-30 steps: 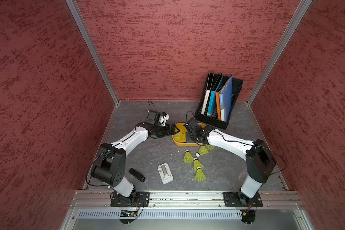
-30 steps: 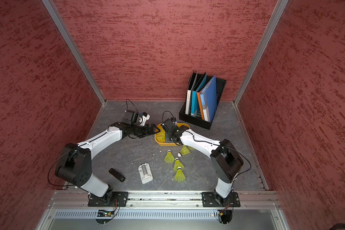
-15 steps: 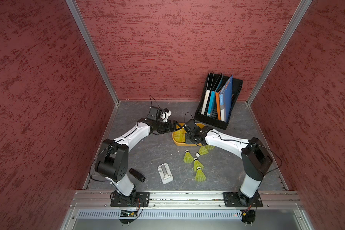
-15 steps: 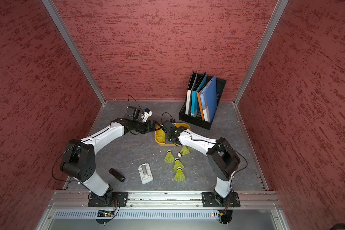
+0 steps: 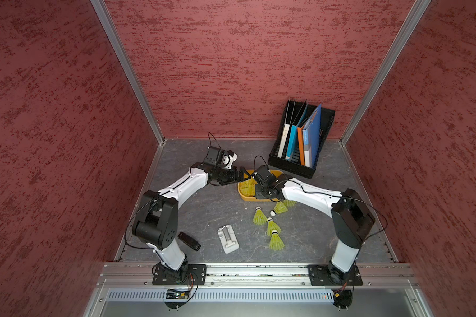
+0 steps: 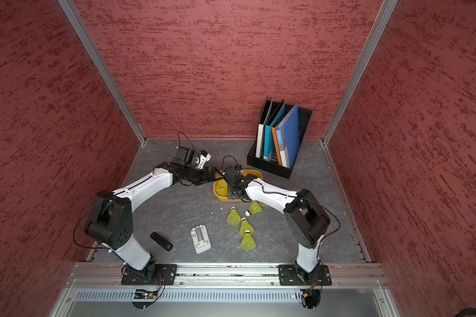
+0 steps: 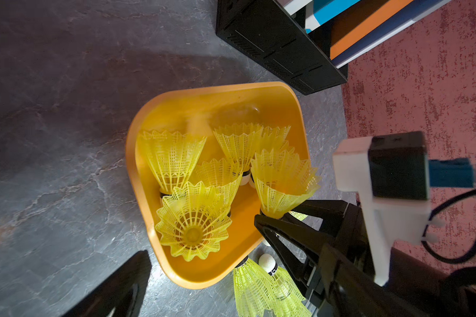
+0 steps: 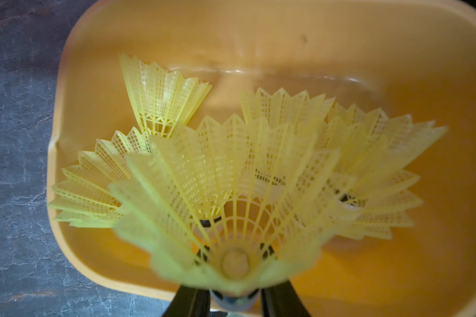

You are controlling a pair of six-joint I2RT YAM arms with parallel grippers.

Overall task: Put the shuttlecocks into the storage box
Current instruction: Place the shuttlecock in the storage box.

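Right gripper (image 8: 234, 285) seemingly around shuttlecock (image 8: 231, 175)

Grey tabletop (image 5: 204, 214) bears storage box (image 5: 247, 198), loose shuttlecocks (image 5: 259, 218), file rack (image 5: 291, 168), white block (image 5: 228, 239), black stick (image 5: 188, 241).

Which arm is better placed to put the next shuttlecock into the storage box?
Right. The right gripper is shut on a shuttlecock directly over the storage box. The left gripper is open and empty at the box's edge.
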